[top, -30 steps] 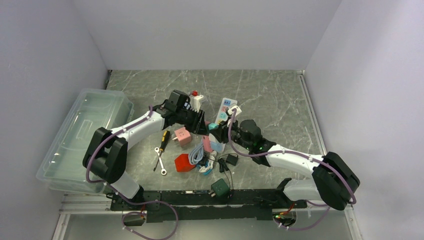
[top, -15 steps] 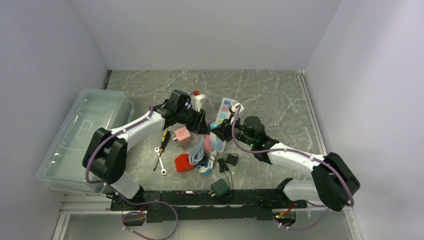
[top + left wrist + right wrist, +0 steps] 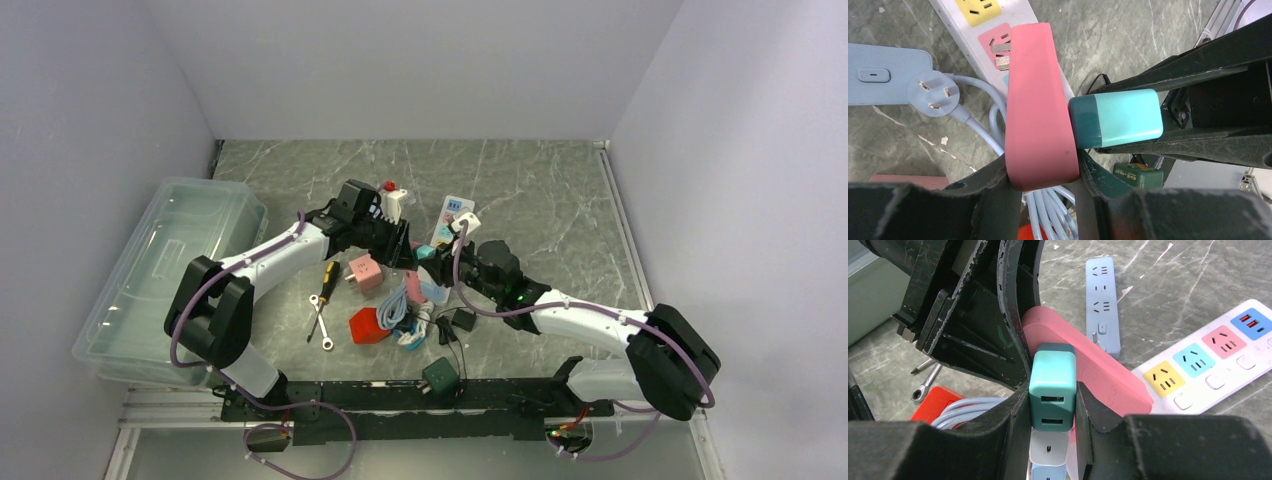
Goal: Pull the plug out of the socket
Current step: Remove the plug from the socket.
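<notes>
A pink power strip (image 3: 1040, 100) is held on edge above the table; it also shows in the right wrist view (image 3: 1098, 365). My left gripper (image 3: 1043, 185) is shut on its near end. A teal USB plug (image 3: 1118, 117) sits flush against the strip's face, its prongs hidden. My right gripper (image 3: 1053, 410) is shut on the teal plug (image 3: 1053, 385), one finger on each side. In the top view the two grippers meet at mid-table, left gripper (image 3: 405, 250) and right gripper (image 3: 440, 262), with the plug (image 3: 427, 252) between them.
A white multi-colour strip (image 3: 1208, 355) and a blue strip (image 3: 1103, 295) lie beneath. A coiled blue cable (image 3: 973, 95), red block (image 3: 368, 325), pink cube (image 3: 365, 272), screwdriver (image 3: 326, 282), wrench (image 3: 320, 325) and green charger (image 3: 440, 376) lie nearby. A clear bin (image 3: 165, 270) stands left.
The right wrist shifted slightly right half a second ago and is back left now. Both grippers keep their grips; the plug still sits against the pink strip.
</notes>
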Controlling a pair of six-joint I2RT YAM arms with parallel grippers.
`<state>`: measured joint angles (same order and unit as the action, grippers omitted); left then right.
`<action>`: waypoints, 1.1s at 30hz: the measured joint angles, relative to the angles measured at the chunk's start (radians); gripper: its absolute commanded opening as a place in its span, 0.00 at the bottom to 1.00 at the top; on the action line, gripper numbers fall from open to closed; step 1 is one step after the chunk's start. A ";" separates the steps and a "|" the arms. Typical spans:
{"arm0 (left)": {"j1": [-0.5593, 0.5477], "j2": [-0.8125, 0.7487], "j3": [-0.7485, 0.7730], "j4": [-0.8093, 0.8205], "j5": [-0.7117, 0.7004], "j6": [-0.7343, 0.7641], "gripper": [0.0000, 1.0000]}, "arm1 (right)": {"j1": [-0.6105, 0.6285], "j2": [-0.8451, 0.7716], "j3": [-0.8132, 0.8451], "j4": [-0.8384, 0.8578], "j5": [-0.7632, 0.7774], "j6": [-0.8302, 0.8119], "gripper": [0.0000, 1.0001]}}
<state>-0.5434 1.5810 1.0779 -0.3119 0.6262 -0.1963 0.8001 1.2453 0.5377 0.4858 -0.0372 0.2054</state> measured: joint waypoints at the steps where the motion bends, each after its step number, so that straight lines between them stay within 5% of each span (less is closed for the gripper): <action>1: 0.000 0.000 0.000 0.000 0.000 0.000 0.00 | 0.003 0.000 0.000 -0.001 0.007 -0.001 0.00; 21: -0.006 0.000 0.000 0.040 -0.005 0.009 0.00 | -0.111 -0.006 0.000 -0.007 -0.159 0.037 0.00; 33: -0.004 -0.002 0.004 -0.013 -0.014 0.000 0.00 | 0.033 -0.006 0.007 -0.018 0.056 -0.025 0.00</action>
<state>-0.5476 1.5787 1.0821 -0.3244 0.6121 -0.1967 0.8330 1.2388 0.5446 0.4683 0.0193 0.1806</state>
